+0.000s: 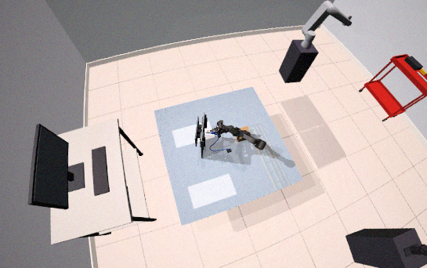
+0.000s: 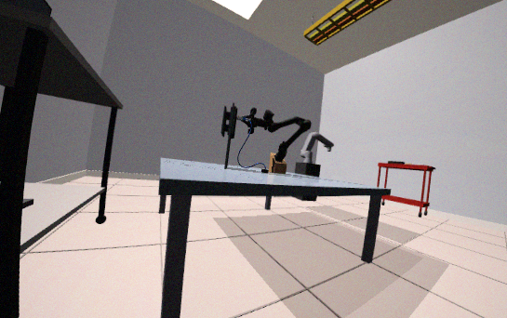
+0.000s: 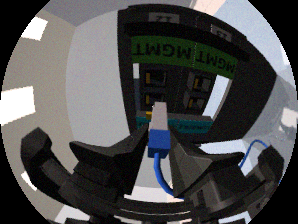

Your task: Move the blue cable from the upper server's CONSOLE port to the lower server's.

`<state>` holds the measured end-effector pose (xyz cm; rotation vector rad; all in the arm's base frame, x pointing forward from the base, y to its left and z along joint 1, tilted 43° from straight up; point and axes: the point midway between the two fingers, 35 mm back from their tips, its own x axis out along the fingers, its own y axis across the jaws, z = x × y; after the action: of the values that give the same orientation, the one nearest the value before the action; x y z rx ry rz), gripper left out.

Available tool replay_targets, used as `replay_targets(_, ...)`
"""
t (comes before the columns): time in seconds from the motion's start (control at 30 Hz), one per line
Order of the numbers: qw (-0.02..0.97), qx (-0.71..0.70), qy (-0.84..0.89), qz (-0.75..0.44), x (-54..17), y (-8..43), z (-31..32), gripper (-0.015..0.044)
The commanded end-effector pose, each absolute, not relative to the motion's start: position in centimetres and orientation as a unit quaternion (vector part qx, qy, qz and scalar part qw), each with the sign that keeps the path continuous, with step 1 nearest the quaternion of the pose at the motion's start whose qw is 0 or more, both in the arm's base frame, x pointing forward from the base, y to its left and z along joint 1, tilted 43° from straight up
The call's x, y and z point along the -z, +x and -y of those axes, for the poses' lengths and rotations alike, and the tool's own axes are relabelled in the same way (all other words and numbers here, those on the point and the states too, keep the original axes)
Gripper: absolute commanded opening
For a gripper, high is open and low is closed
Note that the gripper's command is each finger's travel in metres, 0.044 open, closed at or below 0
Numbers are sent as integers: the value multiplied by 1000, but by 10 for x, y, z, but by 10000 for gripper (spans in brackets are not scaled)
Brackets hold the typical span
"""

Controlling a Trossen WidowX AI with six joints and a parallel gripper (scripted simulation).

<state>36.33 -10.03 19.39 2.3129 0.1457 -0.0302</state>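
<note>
A: ok so what's the end effector [image 1: 212,132] [image 2: 246,119] [image 3: 157,127] up to?
B: it's got the blue-and-grey plug [image 3: 159,130] pinched between its fingers, right in front of the black server panel [image 1: 203,131] [image 2: 233,121] [image 3: 225,97]. can't tell if the tip's in a port tho.
A: and the cable?
B: the blue cable [image 1: 211,146] [image 2: 239,150] [image 3: 159,172] droops from the plug down to the table [image 1: 210,211] [image 2: 268,187].
</note>
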Motion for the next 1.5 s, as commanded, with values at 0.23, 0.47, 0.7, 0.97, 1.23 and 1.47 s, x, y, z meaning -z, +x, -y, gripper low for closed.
replay_targets(0.23, 402, 11, 914, -58, -195, 357, 100, 0)
replay_targets(0.47, 402, 11, 914, -58, -195, 354, 100, 0)
replay_targets(0.7, 402, 11, 914, -58, -195, 351, 100, 0)
replay_targets(0.97, 402, 11, 914, -58, -171, 354, 82, 0)
replay_targets(1.23, 402, 10, 914, -58, -140, 349, 53, 0)
replay_targets(1.47, 401, 10, 914, -58, -129, 344, 41, 0)
